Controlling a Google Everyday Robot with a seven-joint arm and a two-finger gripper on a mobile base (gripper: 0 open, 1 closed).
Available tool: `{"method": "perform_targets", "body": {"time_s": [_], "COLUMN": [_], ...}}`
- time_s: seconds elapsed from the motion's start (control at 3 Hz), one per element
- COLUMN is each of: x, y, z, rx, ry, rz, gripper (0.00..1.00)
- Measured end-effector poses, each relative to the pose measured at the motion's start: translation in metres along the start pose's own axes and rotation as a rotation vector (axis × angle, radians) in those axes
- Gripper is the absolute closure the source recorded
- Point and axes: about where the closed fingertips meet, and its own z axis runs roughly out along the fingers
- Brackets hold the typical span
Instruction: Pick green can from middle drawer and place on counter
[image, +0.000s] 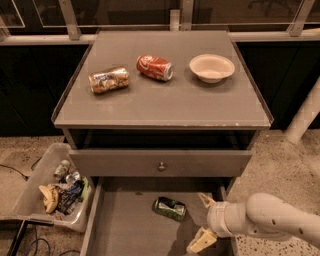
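— Down at the far left, on the floor beside the cabinet: a clear bin (31, 187) of scraps. No part of the job. Next to the right?

— Pulled out at the bottom, the middle drawer (125, 230), with a bare grey floor. Toward its right half, the green can (170, 208). Lying on its side, flat on that floor, clear of both side walls.

— Long axis?

— Roughly left to right, with the right end dipping slightly toward the camera.

— And further right?

— Just beside that right end, the gripper (204, 220), low over the drawer's right side and pointing left at the can. Fingers spread wide, one farther back and one nearer the camera. Nothing between them, and no contact with the can yet.

— So the gap sits across the axis?

— Seems so. Probably calls for only a short slide leftward, a finger passing each side of the can's body, then a squeeze across its width. Maybe a small shift away from the camera first, since the can sits closer to the far finger than the near one.

— And up on the counter (175, 107)?

— Gold-brown can (109, 80), red can (155, 68), white bowl (212, 67), in that order. Bare grey nearer the front edge for later.
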Motion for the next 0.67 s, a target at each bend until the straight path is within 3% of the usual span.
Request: {"method": "perform_targets", "body": {"time_s": [0.33,0.67], "x": [0.0145,0.0145], "y": [0.0001,0.0001], "z": [0.0674,0.0675], "rx": [0.027,0.027], "ry": [-0.078,-0.078], "rz": [0.020,0.020], "gripper": [0.00,0.00]}}
